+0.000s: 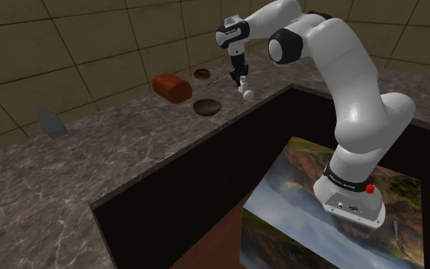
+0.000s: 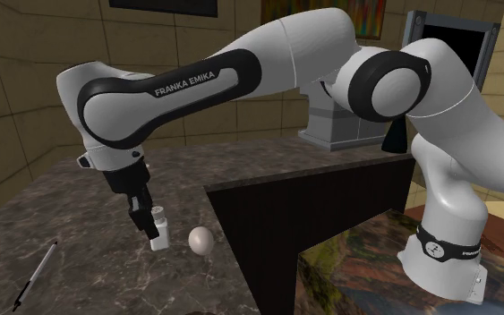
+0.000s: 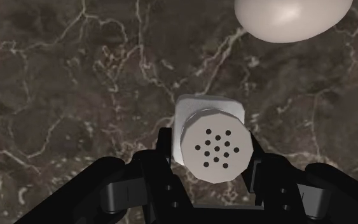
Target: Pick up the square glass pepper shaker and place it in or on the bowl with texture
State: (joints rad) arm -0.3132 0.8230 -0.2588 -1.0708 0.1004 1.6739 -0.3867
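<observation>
The black two-finger gripper (image 3: 210, 154) is clamped on the upright, pale square pepper shaker (image 3: 209, 111) at the dark marble counter (image 1: 129, 145), the likely target, a dark brown bowl (image 1: 206, 107), lying near toward the shoulder view's left.

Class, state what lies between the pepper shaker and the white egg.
Just bare marble counter, seen in the wrist view between shaker and egg.

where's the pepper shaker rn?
Second exterior view: the pepper shaker is lower left of centre, clasped in the gripper low at the dark marble counter, with a pale egg just to its right near the counter's edge.
</observation>
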